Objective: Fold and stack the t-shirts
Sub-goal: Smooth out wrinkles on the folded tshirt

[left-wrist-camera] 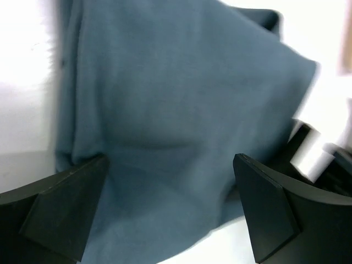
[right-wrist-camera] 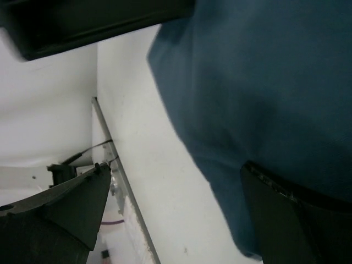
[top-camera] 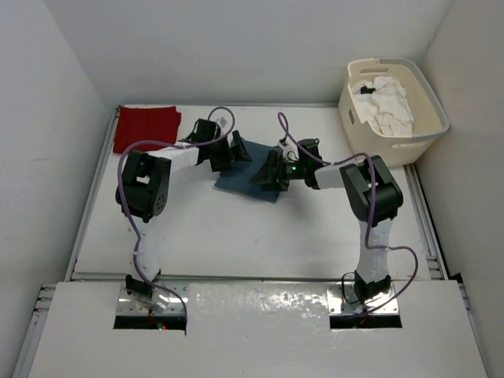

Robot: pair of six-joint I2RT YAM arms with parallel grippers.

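White walled table (top-camera: 236,236). The slate blue-grey shirt (top-camera: 240,183) lies mid-table, apparently folded. The left pincer (left-wrist-camera: 170,165) and right pincer (right-wrist-camera: 176,168) are both released, spread over it. Recommendation: lift straight up to avoid snagging folds, then regrasp opposite edges for stacking.

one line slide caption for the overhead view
Left gripper and right gripper open over the blue-grey shirt, red shirt folded far left, white shirt in the basket.

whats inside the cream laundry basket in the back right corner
A crumpled white t-shirt lies inside the basket and fills most of it. The cloth covers the basket's floor and anything that may lie beneath it, so neither can be seen.
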